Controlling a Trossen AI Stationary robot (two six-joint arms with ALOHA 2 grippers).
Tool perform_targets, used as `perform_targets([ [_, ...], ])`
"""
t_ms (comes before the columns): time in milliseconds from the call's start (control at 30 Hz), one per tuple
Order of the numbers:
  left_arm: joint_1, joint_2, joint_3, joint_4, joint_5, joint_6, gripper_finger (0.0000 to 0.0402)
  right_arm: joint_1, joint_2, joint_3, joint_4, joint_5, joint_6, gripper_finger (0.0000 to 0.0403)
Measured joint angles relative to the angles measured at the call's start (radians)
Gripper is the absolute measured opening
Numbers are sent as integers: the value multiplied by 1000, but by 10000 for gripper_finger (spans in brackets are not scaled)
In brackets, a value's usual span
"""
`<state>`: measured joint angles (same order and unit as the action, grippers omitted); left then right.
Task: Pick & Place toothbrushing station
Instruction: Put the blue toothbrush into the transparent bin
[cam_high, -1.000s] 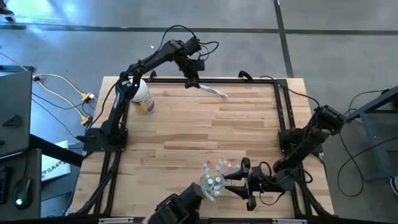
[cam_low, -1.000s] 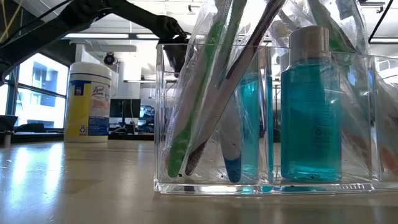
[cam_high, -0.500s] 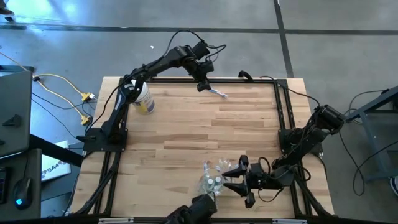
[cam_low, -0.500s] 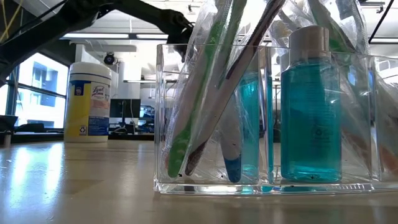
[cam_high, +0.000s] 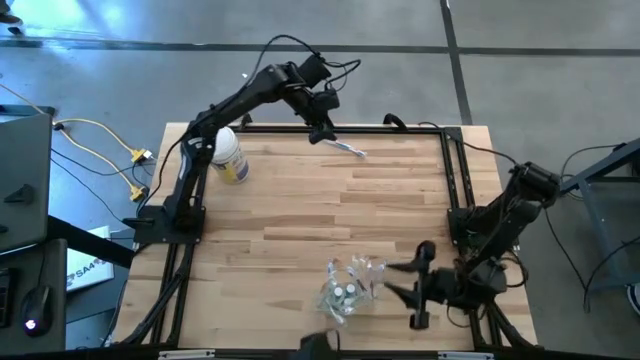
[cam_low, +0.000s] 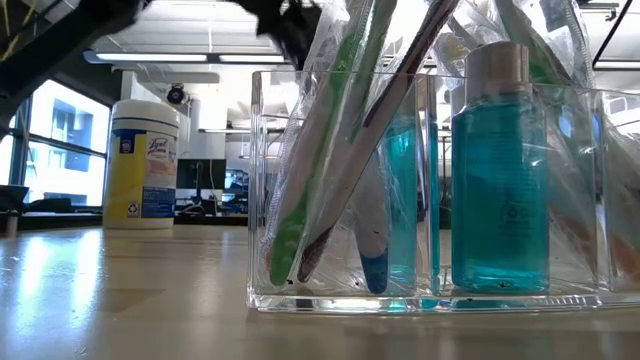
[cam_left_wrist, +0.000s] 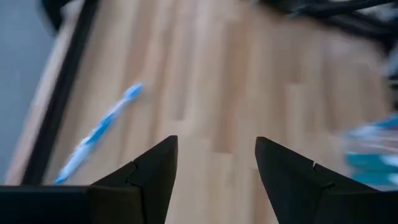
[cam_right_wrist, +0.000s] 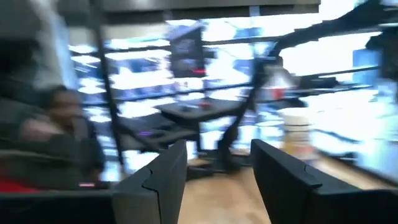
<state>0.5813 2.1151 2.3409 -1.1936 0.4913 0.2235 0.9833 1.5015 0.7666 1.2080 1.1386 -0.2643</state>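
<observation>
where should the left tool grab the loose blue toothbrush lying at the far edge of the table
Take the blue toothbrush at mid-handle, coming straight down from above. It lies flat and alone on the table, slanted to the far rail, so turn the fingers to close across its slim handle. The left tool, open and empty, is still high above the table.

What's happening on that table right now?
Left gripper open, empty, above the blue toothbrush at the far edge. Right gripper open beside the clear holder. Nothing in the way.
</observation>
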Motion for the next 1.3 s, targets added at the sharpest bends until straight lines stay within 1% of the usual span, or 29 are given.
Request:
perform_targets([
  [67,-21,-47,1,-30,31,1,214,1,-29,0,-5,94,-79,172],
  [167,-68,-114,1,-41,23,-8,214,-16,-72,0,-12,226,-208,172],
  [267,-120,-179,2,-44,-8,-39,214,-74,-138,0,0,420,-264,172],
  [300,-137,-201,2,-45,-8,-44,214,-104,-161,-2,0,429,-285,172],
  [400,-195,-247,2,-65,-9,-51,214,-185,-227,-7,-5,409,-371,172],
  [467,-224,-269,1,-89,-19,-64,214,-236,-274,-7,-48,424,-384,172],
  [533,-263,-286,1,-103,-76,-93,214,-285,-338,-7,-121,427,-382,172],
  [567,-280,-296,1,-111,-133,-116,214,-311,-366,-7,-151,417,-380,172],
  [600,-295,-306,1,-130,-196,-140,214,-338,-388,-7,-173,391,-382,172],
  [667,-331,-319,1,-168,-329,-180,214,-401,-426,-6,-213,303,-396,172],
  [733,-364,-329,1,-193,-409,-217,214,-468,-451,-6,-262,185,-401,172],
  [767,-382,-331,1,-203,-427,-231,214,-508,-458,-6,-290,114,-396,172],
  [900,-469,-341,1,-194,-426,-255,214,-669,-477,-6,-419,-185,-342,172],
  [967,-505,-342,1,-201,-423,-257,214,-763,-477,-6,-492,-295,-269,172],
  [1033,-530,-347,0,-224,-438,-267,214,-862,-477,-6,-585,-376,-173,172],
  [1100,-546,-356,0,-252,-483,-287,214,-960,-477,-6,-698,-470,-63,172],
  [1200,-560,-383,0,-304,-585,-333,214,-1119,-477,-6,-858,-679,116,172],
  [1300,-574,-408,0,-331,-684,-380,214,-1259,-472,-6,-954,-877,219,172],
])
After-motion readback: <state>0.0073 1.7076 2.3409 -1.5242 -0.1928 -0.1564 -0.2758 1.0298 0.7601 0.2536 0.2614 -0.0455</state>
